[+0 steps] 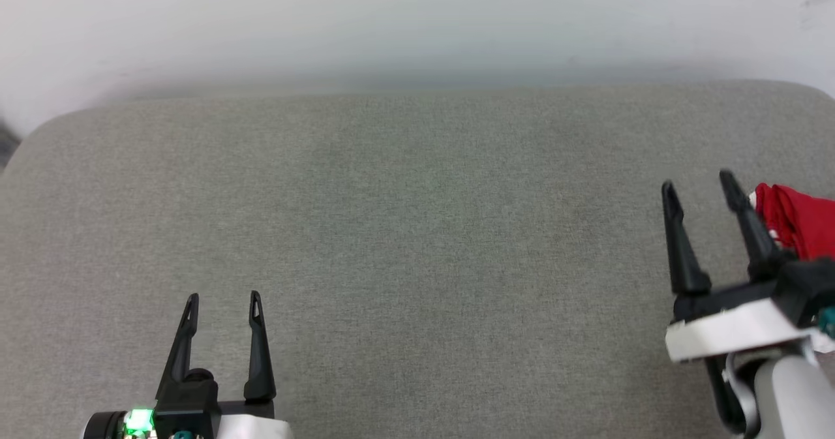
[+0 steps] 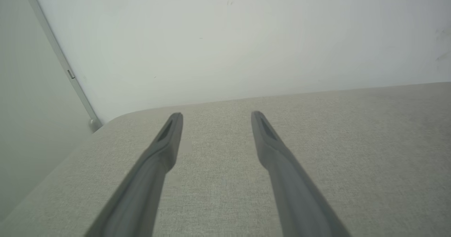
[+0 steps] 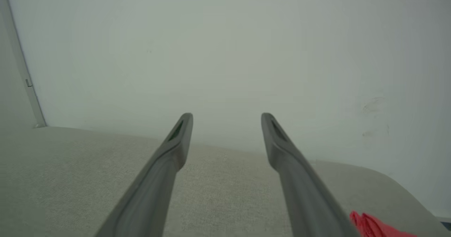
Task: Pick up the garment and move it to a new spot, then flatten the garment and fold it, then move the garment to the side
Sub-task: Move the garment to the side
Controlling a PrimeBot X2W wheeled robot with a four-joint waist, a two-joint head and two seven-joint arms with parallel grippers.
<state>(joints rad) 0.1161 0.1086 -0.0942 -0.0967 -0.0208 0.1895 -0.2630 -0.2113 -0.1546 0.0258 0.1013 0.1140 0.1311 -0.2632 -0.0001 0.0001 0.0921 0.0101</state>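
One red fabric garment point(image 1: 799, 220), bunched and perhaps folded (the crop hides most), lies at the frame's right edge on one grey upholstered cushion point(image 1: 417, 243). Both my pincers gape empty: right pincer point(image 1: 696, 181) just beside it, fitting pickup or set-aside alike; left pincer point(image 1: 223, 297) lower left.

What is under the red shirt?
The shirt lies bunched on the grey cushion, which spreads out around it. Whatever is right beneath the cloth is covered, and the shirt runs off the picture's right edge, so the rest is unseen.
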